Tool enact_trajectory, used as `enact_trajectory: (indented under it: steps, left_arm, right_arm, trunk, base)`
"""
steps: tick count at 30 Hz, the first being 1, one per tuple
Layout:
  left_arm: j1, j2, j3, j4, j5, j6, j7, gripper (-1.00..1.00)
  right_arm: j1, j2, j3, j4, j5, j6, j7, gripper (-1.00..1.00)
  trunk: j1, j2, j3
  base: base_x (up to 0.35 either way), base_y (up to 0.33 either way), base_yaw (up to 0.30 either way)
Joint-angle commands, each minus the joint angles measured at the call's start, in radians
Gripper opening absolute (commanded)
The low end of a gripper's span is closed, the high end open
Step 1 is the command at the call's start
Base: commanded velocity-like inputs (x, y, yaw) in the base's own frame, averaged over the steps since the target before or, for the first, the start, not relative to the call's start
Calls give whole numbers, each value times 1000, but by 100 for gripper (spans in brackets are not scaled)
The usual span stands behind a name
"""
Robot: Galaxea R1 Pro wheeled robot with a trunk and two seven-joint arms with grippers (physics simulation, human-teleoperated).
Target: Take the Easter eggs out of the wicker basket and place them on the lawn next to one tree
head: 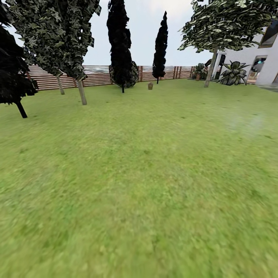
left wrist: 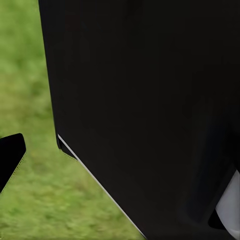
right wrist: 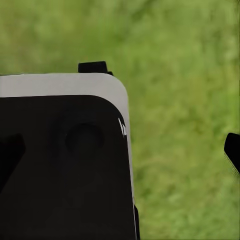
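Far across the lawn point(head: 146, 181), close to the fence, a small brown shape stands on the grass: the wicker basket point(head: 150, 85). It is too small to show any Easter eggs. Trees with pale bare trunks stand at the left point(head: 82, 92) and at the right near the house point(head: 209, 73). In the left wrist view, my left gripper point(left wrist: 120, 157) hangs over grass with one dark fingertip point(left wrist: 11, 155) at the frame's edge, the other hidden behind a black robot body. A fingertip point(right wrist: 233, 150) of my right gripper point(right wrist: 122, 150) likewise sits wide at the edge. Nothing is held.
A brown slatted fence point(head: 96, 75) closes the far side. Dark narrow columnar trees point(head: 121, 46) stand before it, and a dark tree point(head: 13, 73) at the far left. A white house point(head: 266, 61) with broad-leaved plants point(head: 233, 73) is at the right.
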Motion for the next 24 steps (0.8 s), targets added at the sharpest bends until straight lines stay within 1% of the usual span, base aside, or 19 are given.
enact_trajectory:
  steps: [1, 24]
  left_arm:
    - [1, 0, 0, -2, 3, 0, -1, 100]
    - [1, 0, 0, -2, 3, 0, -1, 100]
  right_arm:
    - [0, 0, -5, 1, -2, -4, 0, 100]
    - [0, 0, -5, 1, -2, -4, 0, 100]
  trunk:
    - [1, 0, -1]
    - [1, 0, -1]
  base:
    - [341, 0, 0]
    - [341, 0, 0]
